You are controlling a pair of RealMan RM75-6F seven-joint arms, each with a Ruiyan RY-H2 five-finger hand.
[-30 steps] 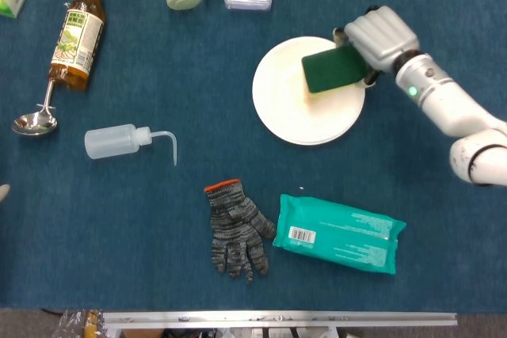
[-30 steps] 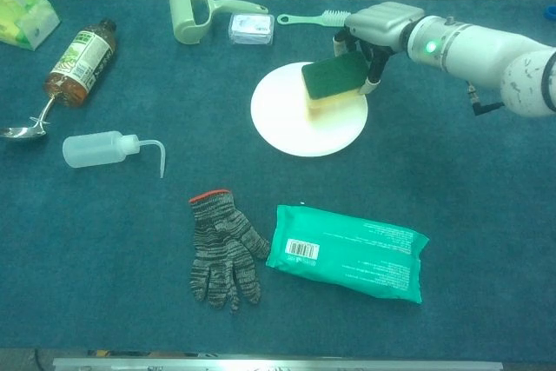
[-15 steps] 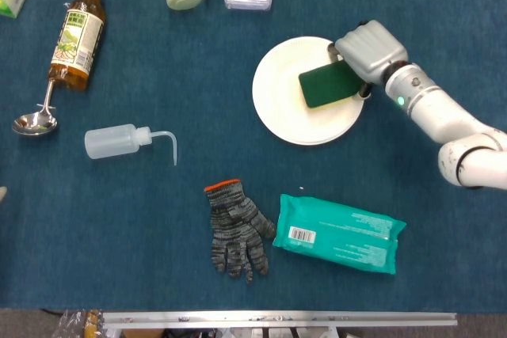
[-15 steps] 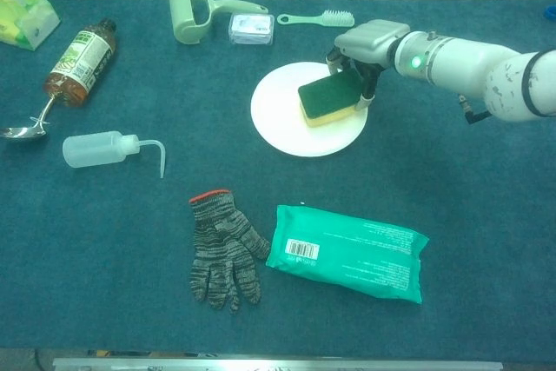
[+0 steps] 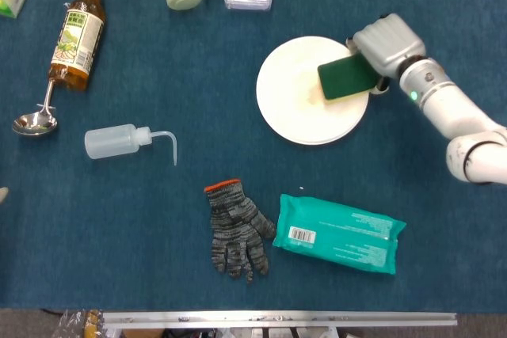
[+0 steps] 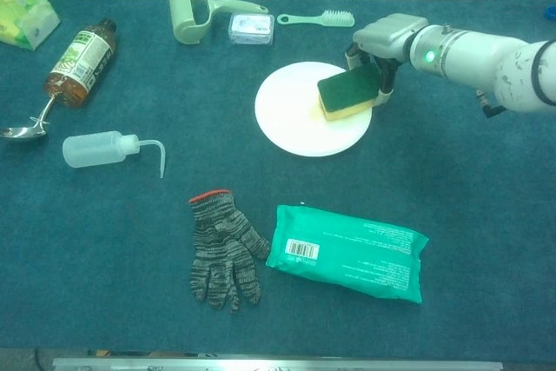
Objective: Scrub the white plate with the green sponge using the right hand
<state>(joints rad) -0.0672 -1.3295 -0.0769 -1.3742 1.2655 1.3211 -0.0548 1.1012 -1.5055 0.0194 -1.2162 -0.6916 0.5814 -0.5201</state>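
- Round, smooth white plate [image 5: 297, 108] lies on the blue cloth surface [image 5: 158, 219]
- Blocky green sponge [image 5: 347, 77], yellow underneath, rests on its right edge
- Right hand [image 5: 386, 43] grips the sponge from the right

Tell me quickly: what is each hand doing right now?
Left hand: not in view.
Right hand: holding the green sponge on the white plate.

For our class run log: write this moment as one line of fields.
phase: scrubbing | right hand: holds green sponge | sponge: on white plate, right edge | left hand: not in view
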